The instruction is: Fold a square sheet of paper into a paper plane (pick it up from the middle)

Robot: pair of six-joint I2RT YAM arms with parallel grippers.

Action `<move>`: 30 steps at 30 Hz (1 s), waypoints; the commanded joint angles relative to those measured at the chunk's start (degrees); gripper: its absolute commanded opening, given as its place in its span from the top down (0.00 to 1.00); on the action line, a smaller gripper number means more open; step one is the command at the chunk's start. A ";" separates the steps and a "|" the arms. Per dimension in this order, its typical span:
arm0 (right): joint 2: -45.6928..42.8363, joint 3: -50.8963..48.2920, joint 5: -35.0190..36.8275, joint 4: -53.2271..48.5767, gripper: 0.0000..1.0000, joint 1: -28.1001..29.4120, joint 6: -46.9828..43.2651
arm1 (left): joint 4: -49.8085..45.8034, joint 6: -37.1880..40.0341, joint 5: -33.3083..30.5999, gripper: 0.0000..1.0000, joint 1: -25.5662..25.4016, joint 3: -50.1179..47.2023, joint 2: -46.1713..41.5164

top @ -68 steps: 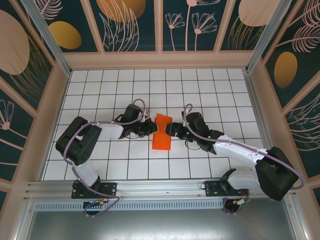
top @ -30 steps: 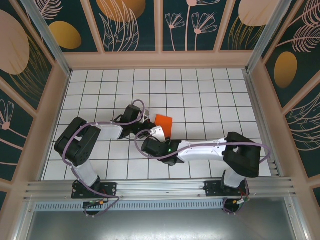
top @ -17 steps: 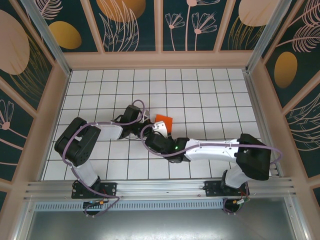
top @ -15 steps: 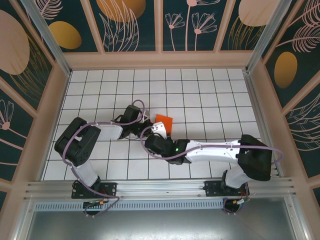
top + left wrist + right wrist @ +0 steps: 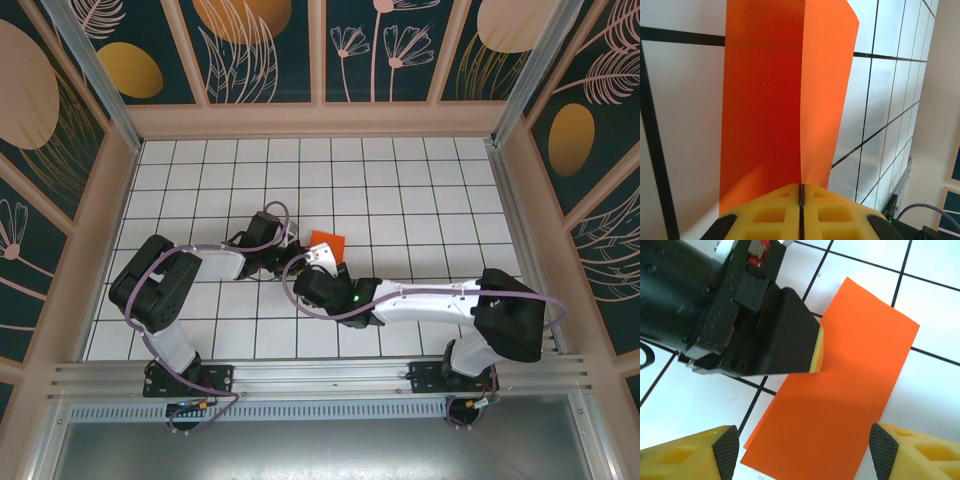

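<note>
At the left pincer (image 5: 801, 194), taken as the reference mark throughout, the yellow pads (image 5: 767, 216) are pressing together on the square sheet of paper (image 5: 772, 100), which is showing as a doubled orange rectangle, not a flat square. From the left wrist, the sheet is running straight away from this pincer. A sharp line between a shaded half and a brighter half is lining up with the seam of the pads; whether that line is a crease or a free edge cannot be told.

From the right wrist, the left pincer is biting one long edge of the sheet near its middle, so the sheet's long axis is lying crosswise to that pincer's reach. The right pincer (image 5: 805, 450) is hovering over the end of the sheet off to one side of the left pincer's bite. Its fingers (image 5: 725, 452) are standing wide apart with the orange strip between and beneath them, and they are gripping nothing; whether they are touching the paper cannot be told.

From above, the sheet is lying just beyond the left pincer on the white tiled tabletop (image 5: 430, 190), with the right arm (image 5: 420, 300) crossing in from the near side. As a judgement, the coming move is turning on the right pincer working across the sheet's short width, and the black body of the left pincer, just beside that spot, is the one thing crowding it.
</note>
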 commanded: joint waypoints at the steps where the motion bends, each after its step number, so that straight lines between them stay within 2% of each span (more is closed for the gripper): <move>1: -0.06 0.48 0.90 -2.60 0.25 0.43 1.68 | -0.72 0.89 -0.12 0.91 0.29 0.54 -0.93; 6: -1.69 -1.02 0.21 -1.71 0.23 0.24 3.27 | -0.94 0.96 -0.75 0.91 0.27 -0.36 -1.57; 8: -3.96 -3.76 -5.47 2.77 0.18 -1.29 2.94 | 0.22 0.31 -0.12 0.91 0.26 -0.60 -1.58; 10: -6.15 -6.51 -11.00 6.17 0.23 -3.90 4.20 | 0.23 0.09 -0.19 0.91 0.31 -0.48 -1.59; 13: -8.48 -8.74 -13.33 8.95 0.23 -4.75 4.50 | -0.60 0.50 -0.56 0.91 0.26 -0.05 -1.57; 16: -6.84 -7.31 -13.99 7.35 0.24 -4.40 2.21 | -0.72 0.42 -0.90 0.91 0.28 -0.25 -1.55; 21: 2.89 0.56 -9.95 0.98 0.26 -0.72 -1.94 | -0.54 0.19 -0.76 0.91 0.27 -0.16 -1.58; 25: 10.40 6.78 -0.81 -7.53 0.25 1.45 1.32 | -0.74 0.19 -0.59 0.90 0.26 0.04 -1.59; 27: 12.51 8.32 2.57 -10.22 0.25 2.23 2.63 | -0.90 0.30 -0.79 0.90 0.31 -0.01 -1.59; 30: 12.83 8.11 2.67 -9.42 0.28 2.84 2.34 | -1.06 0.24 -0.72 0.90 0.33 -0.05 -1.55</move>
